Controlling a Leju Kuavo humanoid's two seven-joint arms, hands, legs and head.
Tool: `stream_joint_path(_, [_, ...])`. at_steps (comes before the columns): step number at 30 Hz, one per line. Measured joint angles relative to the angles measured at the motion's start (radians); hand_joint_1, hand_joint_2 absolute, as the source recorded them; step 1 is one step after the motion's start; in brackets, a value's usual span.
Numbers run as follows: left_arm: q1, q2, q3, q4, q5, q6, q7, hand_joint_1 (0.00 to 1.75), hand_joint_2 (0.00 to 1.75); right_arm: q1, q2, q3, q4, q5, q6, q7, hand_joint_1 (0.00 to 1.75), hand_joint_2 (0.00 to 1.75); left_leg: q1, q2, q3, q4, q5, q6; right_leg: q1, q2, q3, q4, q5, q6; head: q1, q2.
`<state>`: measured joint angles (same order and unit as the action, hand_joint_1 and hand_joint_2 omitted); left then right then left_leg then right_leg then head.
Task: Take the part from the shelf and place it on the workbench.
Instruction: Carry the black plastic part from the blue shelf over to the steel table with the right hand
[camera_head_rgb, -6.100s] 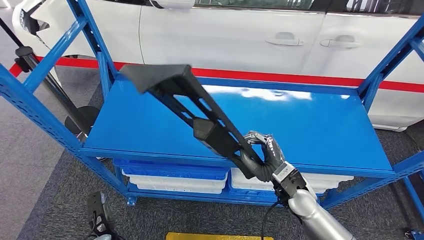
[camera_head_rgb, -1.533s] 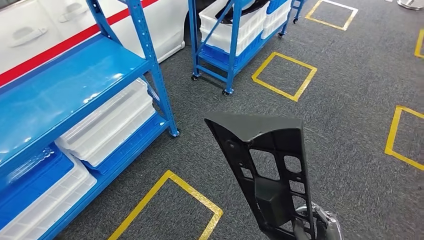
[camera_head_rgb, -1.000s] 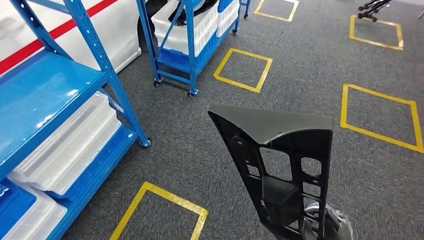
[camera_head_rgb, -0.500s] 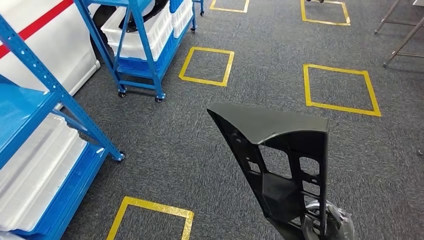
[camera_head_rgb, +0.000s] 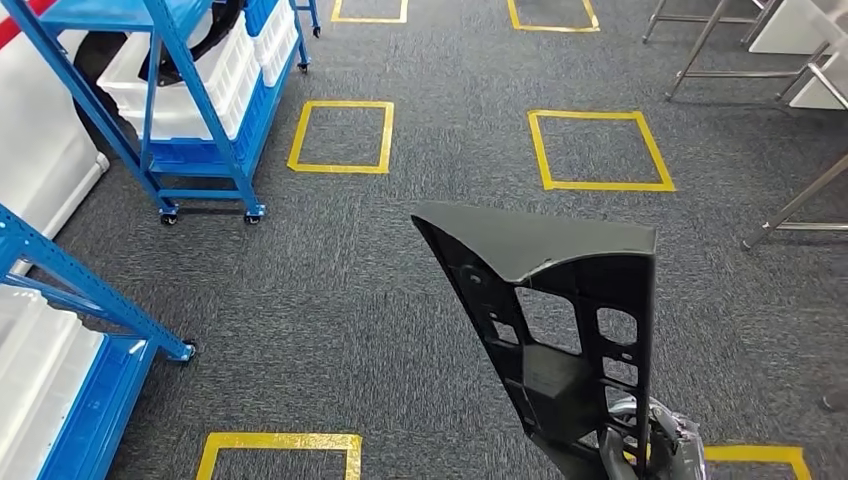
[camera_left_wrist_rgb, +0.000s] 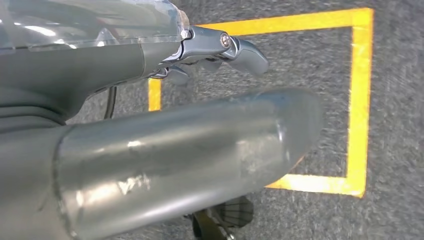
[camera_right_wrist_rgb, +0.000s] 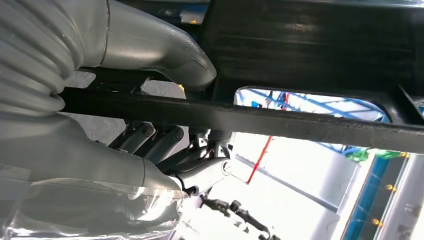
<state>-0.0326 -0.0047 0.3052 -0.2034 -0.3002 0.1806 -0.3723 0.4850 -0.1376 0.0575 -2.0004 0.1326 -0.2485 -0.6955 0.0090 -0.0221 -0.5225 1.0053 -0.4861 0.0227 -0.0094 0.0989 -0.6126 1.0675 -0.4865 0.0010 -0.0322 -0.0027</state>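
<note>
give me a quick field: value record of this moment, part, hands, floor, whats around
part: black plastic part, wide end up, lattice of cut-outs along its body
right robot hand: grips the part's narrow lower end; thumb and fingers close on a black bar of it
left robot hand: holds nothing, hangs over a yellow floor square
floor: grey carpet with yellow taped squares
surroundings: blue wheeled rack holding white bins; blue shelf; metal table legs
task stage: part off the shelf, not yet set down
</note>
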Motion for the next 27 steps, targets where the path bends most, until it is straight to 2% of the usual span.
stream_joint_path(2, [0.002, 0.000, 0.000, 0.000, -0.003, -0.001, -0.002, 0.00, 0.00, -0.007, 0.001, -0.001, 0.004, 0.002, 0.000, 0.000, 1.75, 1.75, -0.001, 0.028, 0.004, -0.008, 0.003, 0.008, 0.000, -0.066, -0.051, 0.102, -0.058, 0.004, 0.000, 0.000])
stream_joint_path(3, [0.005, 0.000, 0.000, 0.000, -0.004, -0.002, -0.002, 0.00, 0.00, -0.010, 0.002, -0.001, 0.007, 0.003, 0.002, 0.000, 1.75, 1.75, -0.003, 0.043, 0.004, -0.008, 0.002, 0.009, -0.003, -0.081, -0.081, 0.162, -0.084, 0.008, 0.000, 0.000])
stream_joint_path(4, [0.007, 0.001, 0.000, 0.000, -0.007, -0.002, -0.002, 0.00, 0.00, -0.011, 0.002, -0.002, 0.010, 0.004, 0.004, 0.000, 1.75, 1.75, -0.004, 0.058, 0.004, -0.007, 0.000, 0.009, -0.006, -0.089, -0.104, 0.205, -0.096, 0.011, 0.000, 0.000])
stream_joint_path(5, [0.007, 0.001, 0.000, 0.000, -0.012, -0.002, -0.002, 0.00, 0.00, -0.010, 0.003, -0.002, 0.013, 0.007, 0.008, 0.000, 1.75, 1.75, -0.005, 0.073, 0.006, -0.007, -0.002, 0.008, -0.008, -0.093, -0.110, 0.216, -0.090, 0.013, 0.000, 0.000])
stream_joint_path(6, [0.006, 0.001, -0.001, 0.000, -0.018, -0.004, -0.003, 0.00, 0.00, -0.010, 0.003, -0.002, 0.016, 0.010, 0.012, 0.000, 1.75, 1.75, -0.005, 0.087, 0.008, -0.007, -0.005, 0.006, -0.010, -0.099, -0.095, 0.188, -0.066, 0.014, 0.000, 0.000])
stream_joint_path(7, [0.004, 0.000, -0.003, 0.000, -0.025, -0.007, -0.004, 0.00, 0.00, -0.010, 0.003, -0.003, 0.019, 0.015, 0.016, 0.000, 1.75, 1.75, -0.005, 0.100, 0.012, -0.007, -0.009, 0.003, -0.012, -0.110, -0.064, 0.131, -0.032, 0.014, 0.000, 0.000])
stream_joint_path(8, [0.003, 0.000, -0.005, 0.000, -0.031, -0.011, -0.008, 0.00, 0.00, -0.012, 0.003, -0.004, 0.022, 0.020, 0.021, 0.001, 1.75, 1.75, -0.006, 0.112, 0.017, -0.007, -0.013, -0.001, -0.010, -0.133, -0.027, 0.062, -0.005, 0.012, 0.000, 0.000])
stream_joint_path(10, [0.000, 0.000, -0.009, 0.000, -0.048, -0.020, -0.018, 0.00, 0.00, -0.015, 0.003, -0.008, 0.029, 0.035, 0.031, 0.002, 1.75, 1.75, -0.010, 0.133, 0.027, -0.006, -0.021, -0.012, -0.002, -0.166, 0.021, -0.028, 0.021, 0.004, 0.000, 0.000])
stream_joint_path(11, [-0.002, 0.000, -0.012, 0.000, -0.057, -0.022, -0.023, 0.00, 0.00, -0.016, 0.003, -0.012, 0.032, 0.042, 0.036, 0.004, 1.75, 1.75, -0.012, 0.142, 0.030, -0.005, -0.025, -0.017, 0.003, -0.170, 0.025, -0.041, 0.019, 0.000, 0.000, 0.000])
stream_joint_path(13, [-0.007, -0.001, -0.020, 0.000, -0.073, -0.023, -0.030, 0.00, 0.00, -0.017, 0.003, -0.018, 0.038, 0.051, 0.045, 0.008, 1.75, 1.75, -0.012, 0.161, 0.034, -0.005, -0.031, -0.027, 0.004, -0.144, 0.023, -0.044, 0.021, -0.009, 0.000, 0.000])
stream_joint_path(14, [-0.010, -0.001, -0.024, 0.000, -0.077, -0.023, -0.032, 0.00, 0.00, -0.016, 0.003, -0.021, 0.040, 0.053, 0.047, 0.010, 1.75, 1.75, -0.010, 0.151, 0.035, 0.000, -0.037, -0.033, 0.002, -0.132, 0.024, -0.048, 0.023, -0.014, 0.000, 0.000])
stream_joint_path(15, [-0.013, -0.003, -0.028, 0.000, -0.080, -0.023, -0.033, 0.00, 0.00, -0.017, 0.003, -0.023, 0.042, 0.055, 0.048, 0.011, 1.75, 1.75, -0.007, 0.127, 0.029, 0.021, -0.052, -0.037, -0.001, -0.119, 0.026, -0.052, 0.026, -0.019, 0.000, 0.000])
stream_joint_path(17, [-0.014, -0.004, -0.032, 0.000, -0.082, -0.023, -0.035, 0.00, 0.00, -0.022, 0.003, -0.025, 0.045, 0.057, 0.050, 0.012, 1.75, 1.75, -0.001, 0.059, -0.015, 0.123, -0.108, -0.044, -0.003, -0.096, 0.030, -0.055, 0.027, -0.026, 0.000, 0.000])
stream_joint_path(18, [-0.012, -0.005, -0.033, 0.000, -0.080, -0.024, -0.038, 0.00, 0.00, -0.025, 0.003, -0.026, 0.047, 0.057, 0.051, 0.014, 1.75, 1.75, 0.000, 0.040, -0.049, 0.192, -0.137, -0.046, -0.002, -0.082, 0.030, -0.054, 0.026, -0.029, 0.000, 0.000])
stream_joint_path(19, [-0.008, -0.005, -0.033, 0.000, -0.076, -0.025, -0.043, 0.00, 0.00, -0.027, 0.003, -0.028, 0.050, 0.059, 0.054, 0.016, 1.75, 1.75, 0.001, 0.033, -0.079, 0.248, -0.154, -0.047, -0.001, -0.067, 0.030, -0.053, 0.026, -0.031, 0.000, 0.000])
stream_joint_path(20, [-0.006, -0.005, -0.033, 0.000, -0.070, -0.027, -0.051, 0.00, 0.00, -0.027, 0.003, -0.029, 0.054, 0.061, 0.058, 0.018, 1.75, 1.75, 0.001, 0.030, -0.097, 0.274, -0.152, -0.047, 0.000, -0.052, 0.030, -0.050, 0.025, -0.031, 0.000, 0.000])
stream_joint_path(21, [-0.005, -0.006, -0.033, 0.000, -0.063, -0.030, -0.063, 0.00, 0.00, -0.026, 0.003, -0.031, 0.056, 0.064, 0.063, 0.020, 1.75, 1.75, 0.001, 0.027, -0.099, 0.264, -0.130, -0.045, 0.000, -0.036, 0.030, -0.047, 0.024, -0.031, 0.000, 0.000])
stream_joint_path(22, [-0.005, -0.006, -0.031, 0.000, -0.057, -0.033, -0.074, 0.00, 0.00, -0.025, 0.003, -0.032, 0.058, 0.066, 0.067, 0.022, 1.75, 1.75, 0.001, 0.020, -0.083, 0.217, -0.092, -0.043, 0.000, -0.021, 0.031, -0.044, 0.023, -0.030, 0.000, 0.000])
stream_joint_path(24, [-0.006, -0.007, -0.028, 0.000, -0.054, -0.033, -0.092, 0.00, 0.00, -0.022, 0.003, -0.036, 0.059, 0.068, 0.078, 0.022, 1.75, 1.75, 0.003, -0.025, -0.036, 0.093, -0.029, -0.037, 0.000, 0.007, 0.028, -0.035, 0.019, -0.025, 0.000, 0.000])
stream_joint_path(25, [-0.006, -0.007, -0.027, 0.000, -0.055, -0.030, -0.096, 0.00, 0.00, -0.020, 0.003, -0.040, 0.059, 0.068, 0.085, 0.022, 1.75, 1.75, 0.003, -0.047, -0.019, 0.051, -0.016, -0.034, -0.001, 0.021, 0.025, -0.032, 0.019, -0.020, 0.000, 0.000])
stream_joint_path(26, [-0.005, -0.008, -0.025, 0.000, -0.056, -0.028, -0.099, 0.00, 0.00, -0.018, 0.003, -0.045, 0.059, 0.068, 0.095, 0.021, 1.75, 1.75, 0.002, -0.060, -0.011, 0.030, -0.016, -0.031, -0.003, 0.033, 0.021, -0.030, 0.019, -0.015, 0.000, 0.000])
stream_joint_path(27, [-0.004, -0.008, -0.023, 0.000, -0.057, -0.026, -0.103, 0.00, 0.00, -0.015, 0.004, -0.052, 0.060, 0.069, 0.105, 0.019, 1.75, 1.75, 0.000, -0.059, -0.008, 0.024, -0.018, -0.027, -0.004, 0.047, 0.016, -0.031, 0.022, -0.007, 0.000, 0.000])
